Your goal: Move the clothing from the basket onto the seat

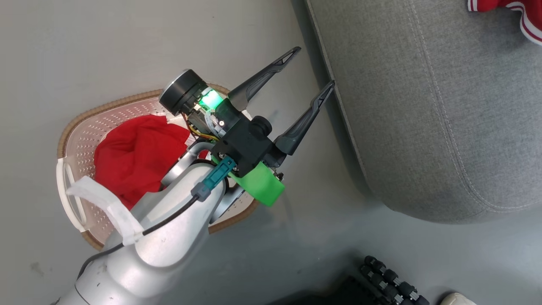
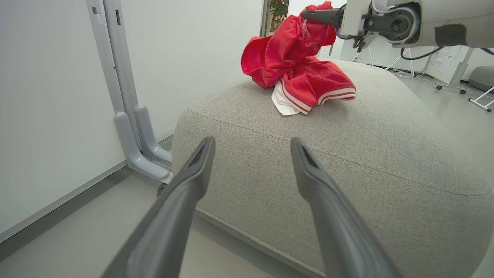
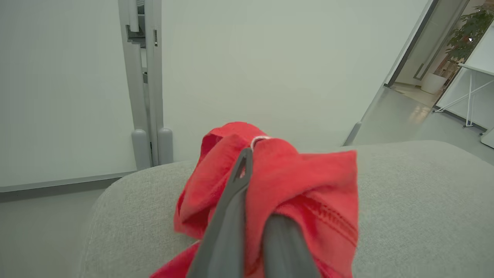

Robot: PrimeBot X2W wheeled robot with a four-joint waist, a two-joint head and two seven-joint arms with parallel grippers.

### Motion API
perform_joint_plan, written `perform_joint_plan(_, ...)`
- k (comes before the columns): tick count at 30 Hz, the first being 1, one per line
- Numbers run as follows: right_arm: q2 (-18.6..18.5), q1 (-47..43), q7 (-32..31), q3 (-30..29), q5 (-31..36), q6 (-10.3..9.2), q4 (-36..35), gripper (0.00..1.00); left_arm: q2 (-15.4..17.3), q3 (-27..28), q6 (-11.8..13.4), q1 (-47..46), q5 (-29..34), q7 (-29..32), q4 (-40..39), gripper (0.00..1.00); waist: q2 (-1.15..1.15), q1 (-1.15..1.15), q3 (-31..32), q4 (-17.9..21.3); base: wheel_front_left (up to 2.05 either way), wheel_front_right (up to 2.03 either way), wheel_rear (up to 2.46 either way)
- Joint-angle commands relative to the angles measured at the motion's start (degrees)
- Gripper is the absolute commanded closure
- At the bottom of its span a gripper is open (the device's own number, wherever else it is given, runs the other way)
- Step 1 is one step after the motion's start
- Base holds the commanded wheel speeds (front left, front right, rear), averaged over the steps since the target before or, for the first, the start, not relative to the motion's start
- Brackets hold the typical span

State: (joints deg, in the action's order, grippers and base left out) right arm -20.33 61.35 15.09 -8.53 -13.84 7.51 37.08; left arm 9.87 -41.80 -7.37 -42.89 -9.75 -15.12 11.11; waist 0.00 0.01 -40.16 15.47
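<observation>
Clothes on the seat: The red piece on the seat (image 2: pixel 301 73) lies bunched up on top of the seat (image 2: pixel 347 162). We see white stripes at its low edge.
Clothes in the basket: The red piece in the basket (image 1: pixel 135 156) sits crumpled inside the basket (image 1: pixel 82 140). The basket stands on the floor (image 1: pixel 127 42), near the seat. Our left arm hides part of it.
How it will feel: We think the cloth is soft, light and floppy. It will not break. It can slip out of a weak pinch, or drag and catch on the basket's rim.
Where to grab: We would pinch a thick fold near the top of the heap, not a thin edge.
Right gripper: Our right gripper (image 3: pixel 254 162) is squeezed shut on the top of the red piece on the seat. The cloth drapes over its fingers. The arm reaches out above the seat.
Left gripper: Our left gripper (image 1: pixel 314 67) has its fingers spread wide, with nothing between them. It hangs over the floor between the basket and the seat, and it points at the seat's side. Its forearm crosses above the basket.
What comes next: We think the right gripper should let go, and the left one should turn down to the basket.
</observation>
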Motion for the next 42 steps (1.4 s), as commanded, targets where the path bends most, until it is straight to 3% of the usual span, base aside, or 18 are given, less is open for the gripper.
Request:
perform_joint_plan(1, 0.38, -1.94, 0.13, -0.02, 0.47, -0.04, 0.46, 1.0, 0.29, 0.22, -0.18, -0.79, 0.47, -0.05, -0.16, 0.0, 0.0, -0.01, -0.13, -0.23, 0.0, 0.0, 0.0)
perform_joint_plan(10, 1.94, -5.71, 0.12, -0.16, 2.55, -0.04, 2.88, 1.0, 0.1, 0.9, -0.18, -0.16, 0.62, -0.05, -0.26, 0.0, 0.0, -0.01, 0.37, -0.85, 0.0, 0.0, 0.0)
perform_joint_plan(11, 2.14, -5.87, 0.12, -0.23, 2.7, -0.04, 2.98, 0.88, 0.05, 1.03, -0.18, 0.05, 0.58, -0.05, -0.21, 0.0, 0.0, -0.01, 0.62, -0.81, 0.0, 0.0, 0.0)
perform_joint_plan(12, 2.33, -6.1, 0.12, -0.25, 2.93, -0.04, 3.1, 0.51, -0.02, 1.22, -0.18, 0.37, 0.54, -0.05, -0.15, 0.0, 0.0, -0.01, 1.04, -0.77, 0.0, 0.0, 0.0)
perform_joint_plan(13, 2.42, -6.2, 0.12, -0.31, 3.01, -0.04, 2.99, 0.0, -0.1, 1.39, -0.18, 0.66, 0.52, -0.05, -0.15, 0.0, 0.0, -0.01, 1.37, -0.73, 0.0, 0.0, 0.0)
perform_joint_plan(25, 4.78, -18.17, 0.12, -0.48, 3.23, -0.04, -2.89, 0.0, -1.2, 5.22, 0.83, 6.3, -0.41, -0.05, -0.53, 0.0, 0.0, -0.01, 10.75, -0.16, 0.0, 0.0, 0.0)
perform_joint_plan(42, 9.26, -36.8, 0.12, 3.42, 1.06, -0.04, -19.48, 0.0, -2.63, 18.07, 3.0, 19.76, -1.28, -0.05, -1.03, 0.0, 0.0, -0.01, 24.05, -6.35, 0.0, 0.0, 0.0)
